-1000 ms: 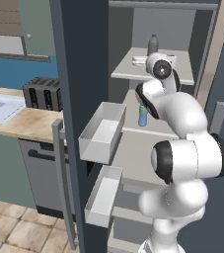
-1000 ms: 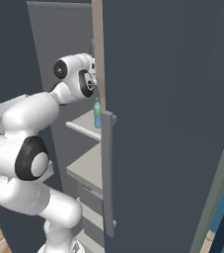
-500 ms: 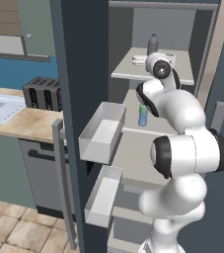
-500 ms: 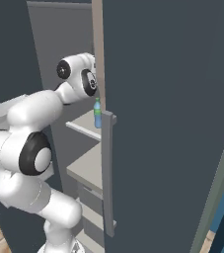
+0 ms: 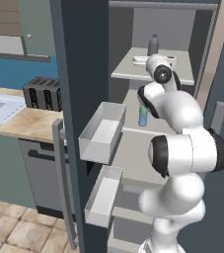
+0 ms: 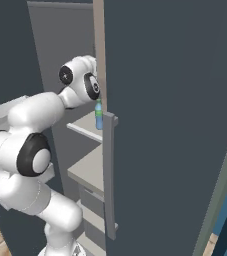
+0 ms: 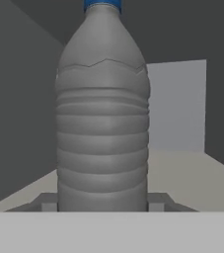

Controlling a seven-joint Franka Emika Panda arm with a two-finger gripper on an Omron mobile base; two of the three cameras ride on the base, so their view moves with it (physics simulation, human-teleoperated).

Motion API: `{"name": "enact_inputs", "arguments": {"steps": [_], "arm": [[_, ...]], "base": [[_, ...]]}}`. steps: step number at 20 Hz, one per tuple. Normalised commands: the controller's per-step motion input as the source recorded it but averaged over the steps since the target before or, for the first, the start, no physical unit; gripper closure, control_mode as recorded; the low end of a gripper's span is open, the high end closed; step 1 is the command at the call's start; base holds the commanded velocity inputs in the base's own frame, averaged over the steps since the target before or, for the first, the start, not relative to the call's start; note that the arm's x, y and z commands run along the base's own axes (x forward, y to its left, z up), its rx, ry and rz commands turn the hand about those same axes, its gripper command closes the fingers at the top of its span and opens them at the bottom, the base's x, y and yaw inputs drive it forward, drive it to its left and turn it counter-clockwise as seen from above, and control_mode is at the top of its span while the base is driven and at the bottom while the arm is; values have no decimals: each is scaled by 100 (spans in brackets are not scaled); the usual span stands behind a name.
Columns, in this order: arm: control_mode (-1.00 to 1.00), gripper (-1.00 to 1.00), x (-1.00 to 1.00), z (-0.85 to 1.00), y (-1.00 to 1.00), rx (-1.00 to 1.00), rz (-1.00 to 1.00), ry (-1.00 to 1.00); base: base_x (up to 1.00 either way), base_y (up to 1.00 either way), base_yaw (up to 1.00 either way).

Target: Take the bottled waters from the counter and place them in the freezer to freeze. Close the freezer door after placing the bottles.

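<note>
The fingers are clamped on either side of the grey bottle, which stands upright between them. In the hand view, the gripper looks straight at the bottle; its body reads grey and its cap blue.

Over the last second almost nothing has moved. The wrist has dipped a touch, the bottle has kept its spot on the upper shelf, and the grip has not loosened. I judge the bottle is set down and waiting for release.

There are two bottled waters. The blue one is on the middle shelf. The grey bottle is on the shelf directly above the middle shelf, towards the back, so both are already in the freezer.

One freezer door stands open to the left of the middle shelf. It carries two white bins, the upper bin and the lower bin.

Further left of the shelf, past the door, one toaster sits on the counter. Letting go, backing out and shutting the door remain.
</note>
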Motion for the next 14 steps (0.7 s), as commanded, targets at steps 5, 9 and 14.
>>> {"name": "enact_inputs", "arguments": {"steps": [5,9,14], "arm": [[-100,-100,0,-2,0,0,0,-1],[-100,-100,0,0,0,0,0,0],[-100,-100,0,0,0,0,0,0]], "base": [[0,0,0],[0,0,0],[0,0,0]]}}
